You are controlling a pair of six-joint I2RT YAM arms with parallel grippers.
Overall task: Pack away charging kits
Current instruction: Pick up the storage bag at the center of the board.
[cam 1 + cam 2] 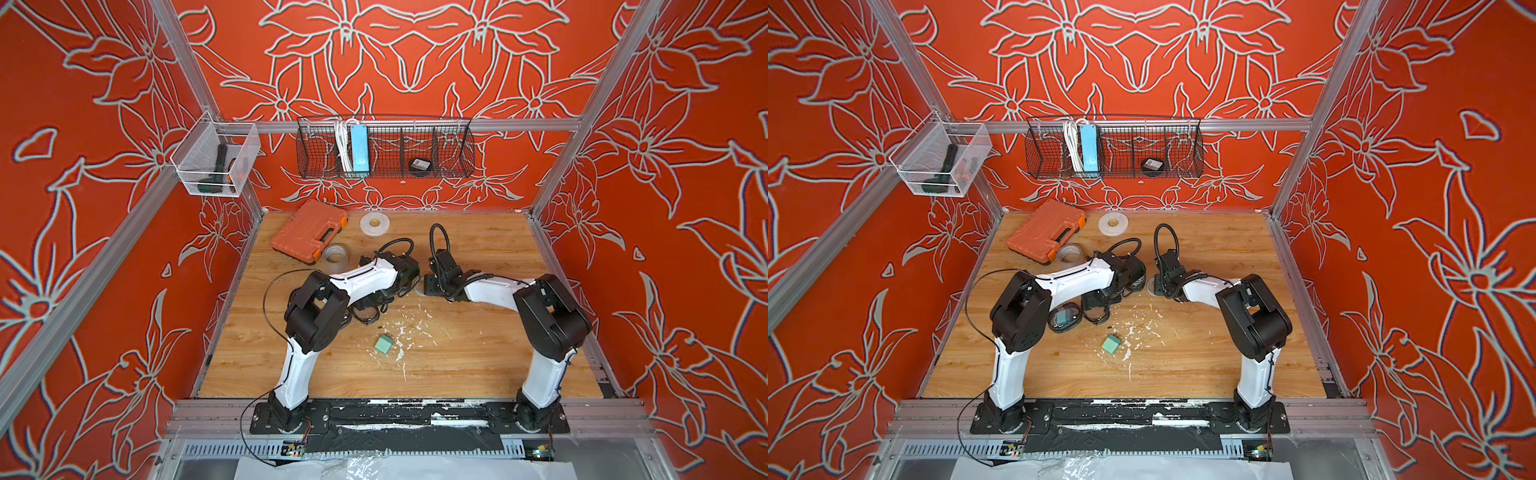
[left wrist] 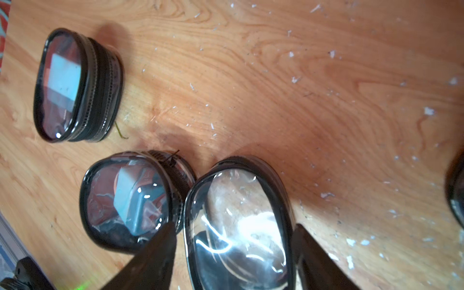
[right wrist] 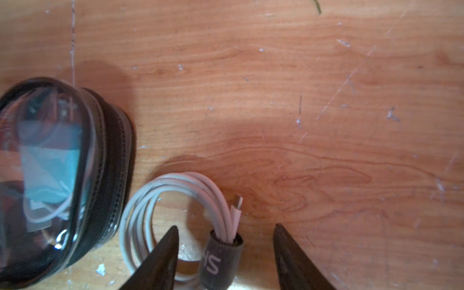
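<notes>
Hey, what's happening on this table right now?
Two robot arms are packing charging kits. The left pincer straddles one pouch, jaws apart, with two filled pouches beside it. The right pincer sits open around a coiled cable on the table, next to another pouch. One teal adapter lies loose nearer the arms' bases.

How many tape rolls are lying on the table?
2. The flat tape roll lies at the back of the table; the taller tape roll lies beside the orange case. More may be hidden.
</notes>
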